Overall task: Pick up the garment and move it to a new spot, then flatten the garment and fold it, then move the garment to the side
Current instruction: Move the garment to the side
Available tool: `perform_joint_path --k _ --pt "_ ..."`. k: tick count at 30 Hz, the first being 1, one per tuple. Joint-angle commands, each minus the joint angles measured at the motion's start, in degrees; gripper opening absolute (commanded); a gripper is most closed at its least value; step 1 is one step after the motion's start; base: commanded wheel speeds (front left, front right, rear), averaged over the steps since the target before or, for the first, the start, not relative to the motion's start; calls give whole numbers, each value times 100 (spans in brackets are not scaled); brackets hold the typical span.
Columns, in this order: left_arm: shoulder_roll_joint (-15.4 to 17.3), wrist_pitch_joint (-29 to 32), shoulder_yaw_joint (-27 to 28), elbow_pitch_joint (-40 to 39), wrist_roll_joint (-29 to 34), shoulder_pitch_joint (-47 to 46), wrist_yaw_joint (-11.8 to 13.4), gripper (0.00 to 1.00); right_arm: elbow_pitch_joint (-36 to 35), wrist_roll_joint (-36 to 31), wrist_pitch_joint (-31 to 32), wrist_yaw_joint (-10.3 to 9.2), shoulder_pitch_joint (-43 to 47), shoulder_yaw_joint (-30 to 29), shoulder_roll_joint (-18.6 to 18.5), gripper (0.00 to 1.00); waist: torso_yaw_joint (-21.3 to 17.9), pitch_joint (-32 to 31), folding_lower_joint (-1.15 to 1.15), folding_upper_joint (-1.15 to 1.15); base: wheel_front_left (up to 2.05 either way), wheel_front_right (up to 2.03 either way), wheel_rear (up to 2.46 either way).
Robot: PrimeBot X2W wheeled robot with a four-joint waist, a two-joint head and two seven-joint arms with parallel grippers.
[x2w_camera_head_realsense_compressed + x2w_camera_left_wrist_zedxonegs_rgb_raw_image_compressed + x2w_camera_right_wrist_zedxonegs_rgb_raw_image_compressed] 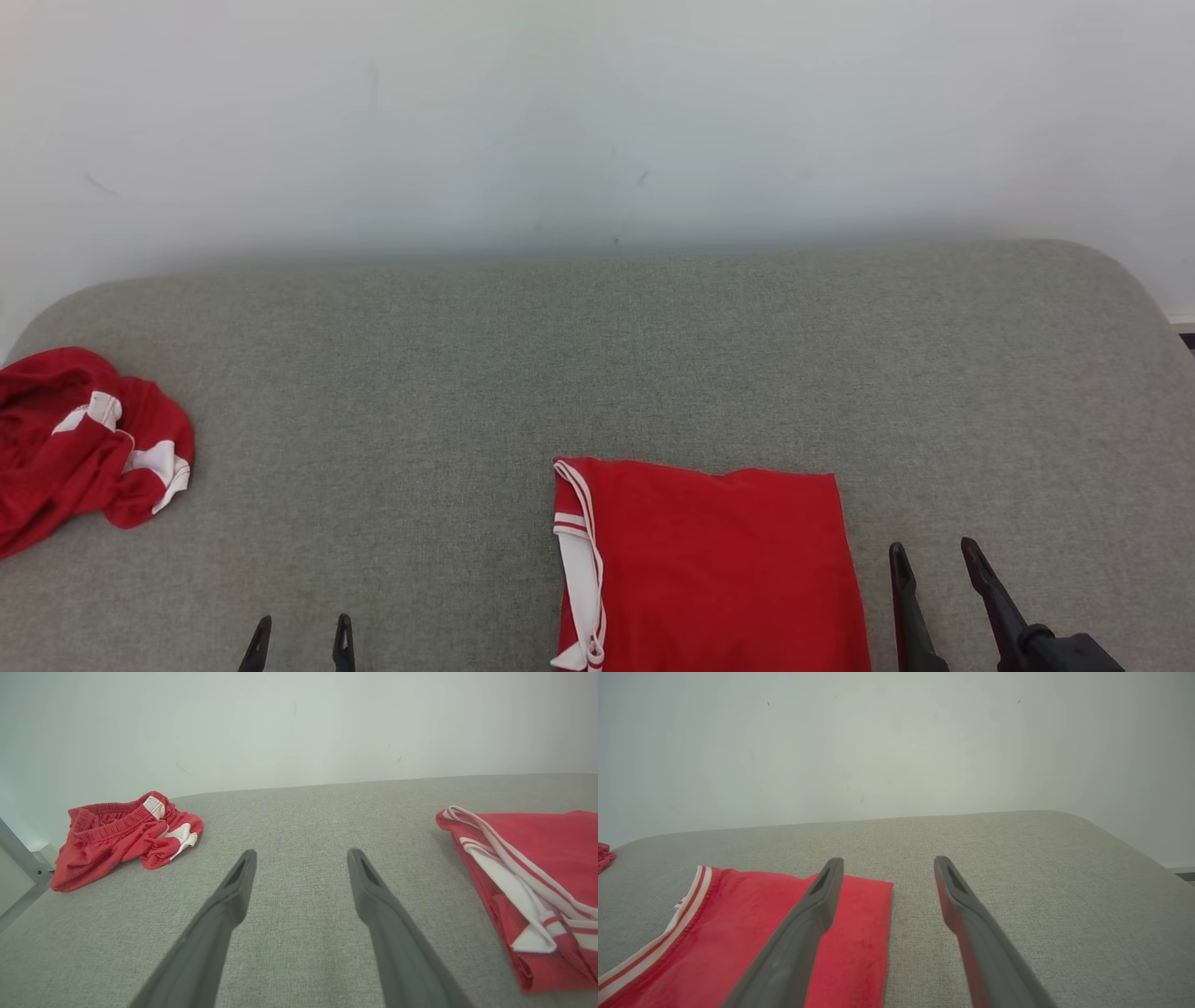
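While the left gripper (pixel 303 622) and right gripper (pixel 934 551) stand spread and empty, the folded garment (pixel 719 569) lies at six o'clock, seemingly awaiting only its move aside.

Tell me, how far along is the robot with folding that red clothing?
Done: the folded garment lies as a neat rectangle on the grey surface. In hand: nothing; the left gripper and right gripper hover open and empty either side of it. Left: probably moving it aside, and the crumpled shorts at the far left lie unfolded.
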Motion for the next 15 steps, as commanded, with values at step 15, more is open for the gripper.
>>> perform_joint_path --k 15 --pt "-18 -20 41 -11 -25 -10 18 100 99 -20 -4 -10 5 8 20 100 34 -28 0 0 0 0 0"
